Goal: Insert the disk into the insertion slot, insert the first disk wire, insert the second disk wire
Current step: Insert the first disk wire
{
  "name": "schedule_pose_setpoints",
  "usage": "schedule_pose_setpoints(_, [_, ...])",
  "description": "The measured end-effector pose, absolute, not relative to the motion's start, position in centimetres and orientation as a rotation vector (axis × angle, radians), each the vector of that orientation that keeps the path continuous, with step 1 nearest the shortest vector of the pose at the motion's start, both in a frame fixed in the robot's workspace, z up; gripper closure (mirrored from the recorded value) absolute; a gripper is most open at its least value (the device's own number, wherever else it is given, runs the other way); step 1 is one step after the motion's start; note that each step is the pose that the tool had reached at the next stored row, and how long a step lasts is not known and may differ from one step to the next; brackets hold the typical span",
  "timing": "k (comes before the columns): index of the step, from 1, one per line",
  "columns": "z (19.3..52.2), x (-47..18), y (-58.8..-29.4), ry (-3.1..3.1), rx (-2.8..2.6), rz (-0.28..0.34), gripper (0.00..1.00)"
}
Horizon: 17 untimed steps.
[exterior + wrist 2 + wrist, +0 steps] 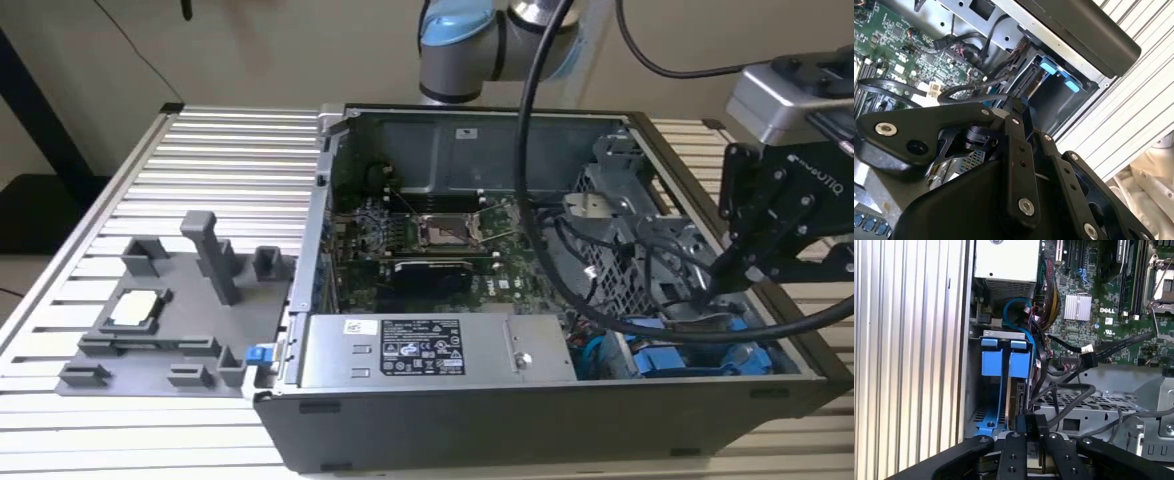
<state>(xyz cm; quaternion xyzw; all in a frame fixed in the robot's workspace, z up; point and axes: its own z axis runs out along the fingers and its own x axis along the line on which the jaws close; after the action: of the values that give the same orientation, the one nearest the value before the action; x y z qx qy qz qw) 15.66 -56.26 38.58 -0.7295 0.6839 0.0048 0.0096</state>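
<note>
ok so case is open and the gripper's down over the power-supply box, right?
Not quite. The case is open, but the gripper is down over the drive cage, to the exterior view's right of the power-supply box. The exterior view shows it.

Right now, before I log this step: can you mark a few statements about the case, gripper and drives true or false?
1. The computer case lies open on a slatted metal table. True.
2. The gripper hangs over the grey parts tray. False: the gripper is at the case's corner on the exterior view's right, by the blue drive frames.
3. Two blue drive frames stand side by side. True.
4. The labelled power supply lies outside the case. False: the power supply sits inside the case.
</note>
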Motion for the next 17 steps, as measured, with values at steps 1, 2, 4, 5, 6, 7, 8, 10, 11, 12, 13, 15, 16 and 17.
schedule_pose_setpoints(1, [38.5, 15.7, -56.4, 2.138, -2.275, 0.015, 0.81])
schedule_pose_setpoints(2, [38.4, 15.7, -56.5, 2.142, -2.272, 0.015, 0.81])
schedule_pose_setpoints(4, [38.3, 15.7, -56.6, 2.149, -2.265, 0.015, 0.81])
schedule_pose_setpoints(5, [38.2, 15.7, -56.6, 2.154, -2.260, 0.016, 0.81])
schedule_pose_setpoints(6, [38.1, 15.7, -56.6, 2.158, -2.254, 0.017, 0.81])
schedule_pose_setpoints(7, [38.1, 15.7, -56.6, 2.162, -2.247, 0.021, 0.81])
schedule_pose_setpoints(8, [38.1, 15.7, -56.6, 2.166, -2.240, 0.025, 0.81])
schedule_pose_setpoints(10, [38.0, 15.7, -56.6, 2.172, -2.237, 0.035, 0.81])
schedule_pose_setpoints(11, [38.0, 15.8, -56.6, 2.177, -2.241, 0.046, 0.81])
schedule_pose_setpoints(12, [38.0, 16.0, -56.6, 2.183, -2.247, 0.061, 0.81])
schedule_pose_setpoints(13, [38.0, 16.3, -56.6, 2.190, -2.254, 0.077, 0.81])
schedule_pose_setpoints(15, [38.0, 16.8, -56.7, 2.202, -2.264, 0.104, 0.81])
schedule_pose_setpoints(16, [38.0, 17.1, -56.7, 2.206, -2.268, 0.114, 0.81])
schedule_pose_setpoints(17, [38.0, 17.3, -56.7, 2.208, -2.270, 0.124, 0.81])
